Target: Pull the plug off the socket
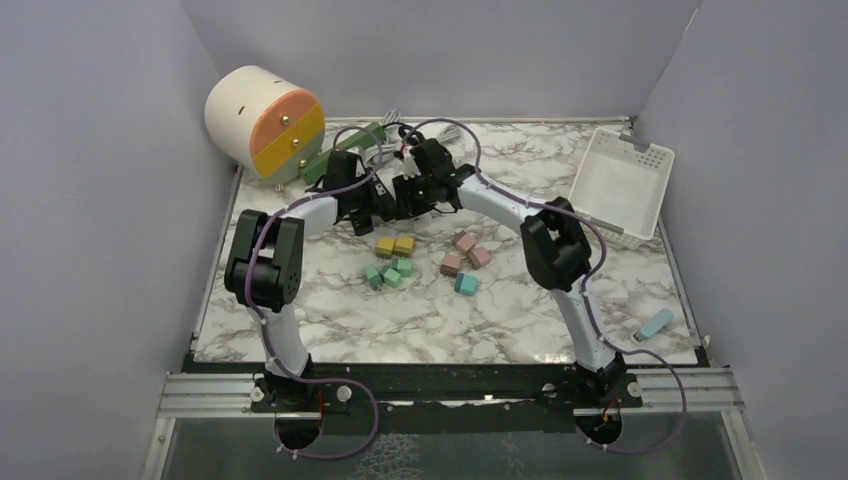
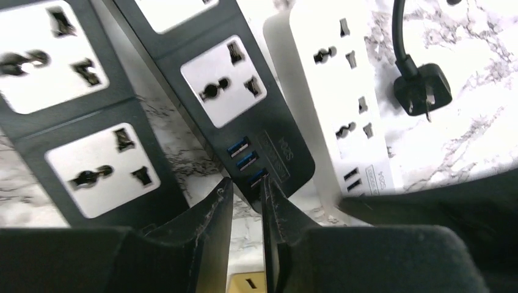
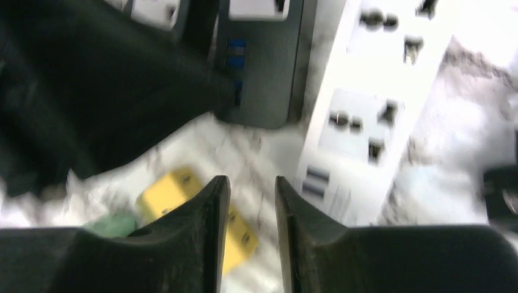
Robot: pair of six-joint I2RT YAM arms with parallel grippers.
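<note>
Left wrist view: the plug (image 2: 423,91) lies loose on the marble table (image 2: 476,140) in the upper right of the frame. Its prongs are bare and its black cable runs up out of the top edge. It sits just right of the white power strip (image 2: 342,91), apart from it and in none of its sockets. Two black power strips slant across the left half, one (image 2: 232,104) beside the white strip and the other (image 2: 73,122) at the left edge. The left gripper (image 2: 246,183) sits low in the centre, its fingers drawn almost together with a thin gap and nothing between them. Their tips are just short of the USB end of the nearer black strip.

Right wrist view is blurred. The right gripper (image 3: 251,183) shows its fingers partly open with nothing between them, over bare marble. A yellow block (image 3: 183,189) lies at lower left of the tips and the white strip at upper right. A dark shape at the right edge is probably the plug.

Top external view shows both arms reaching to the upper centre of the table.
</note>
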